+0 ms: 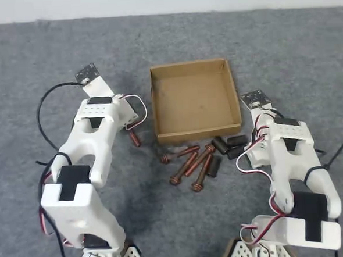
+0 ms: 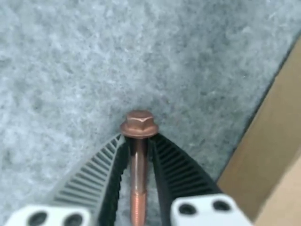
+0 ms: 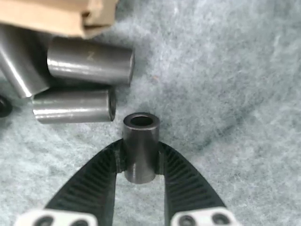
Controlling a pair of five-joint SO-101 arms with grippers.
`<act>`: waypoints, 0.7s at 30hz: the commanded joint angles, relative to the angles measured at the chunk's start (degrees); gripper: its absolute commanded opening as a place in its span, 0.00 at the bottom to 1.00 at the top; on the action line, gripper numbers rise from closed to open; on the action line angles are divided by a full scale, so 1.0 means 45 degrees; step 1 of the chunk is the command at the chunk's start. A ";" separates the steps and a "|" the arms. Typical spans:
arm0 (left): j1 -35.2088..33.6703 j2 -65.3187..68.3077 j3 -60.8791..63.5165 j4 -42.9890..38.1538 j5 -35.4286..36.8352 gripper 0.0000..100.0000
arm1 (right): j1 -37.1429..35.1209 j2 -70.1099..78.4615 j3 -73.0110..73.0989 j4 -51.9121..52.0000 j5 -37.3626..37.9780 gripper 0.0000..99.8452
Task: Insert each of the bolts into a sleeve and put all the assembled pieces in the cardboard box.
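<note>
The left gripper (image 2: 138, 141) is closed on a copper-coloured bolt (image 2: 138, 125). The shank runs between the two black ribbed fingers (image 2: 106, 162), and the hexagon head stands out just beyond their tips. From above, this bolt (image 1: 135, 136) is near the front left corner of the cardboard box (image 1: 198, 132), a little apart from it, over the grey carpet (image 1: 271, 52). I cannot tell if it touches the carpet.

The right gripper (image 3: 140, 153) is closed on a dark metal sleeve (image 3: 141, 141). The fingers press its sides, and its hollow end is turned towards the wrist camera. Just beside it, three loose sleeves (image 3: 89, 61) lie on their sides, close to the corner of the box (image 3: 56, 19).

In the view from above, the box sits open at the middle of the carpet, between the two arms. In front of it lie several loose bolts (image 1: 191, 162), some touching one another. To their right are dark sleeves (image 1: 228, 145), with one more (image 1: 213, 166) against the bolts.
</note>
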 commanded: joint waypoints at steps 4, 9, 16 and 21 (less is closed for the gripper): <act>-0.0078 0.0254 -0.0928 -0.0098 0.0117 0.07 | -0.0127 -0.0088 -0.0567 0.0147 0.0156 0.01; -0.0293 0.1407 -0.2628 0.1426 0.0098 0.07 | -0.0127 -0.0088 -0.0567 0.0147 0.0156 0.01; -0.0156 0.1661 -0.2921 0.1563 -0.0996 0.02 | -0.0127 -0.0088 -0.0567 0.0147 0.0156 0.01; 0.0293 0.1504 -0.2647 0.2032 -0.3536 0.01 | -0.0127 -0.0088 -0.0567 0.0147 0.0156 0.01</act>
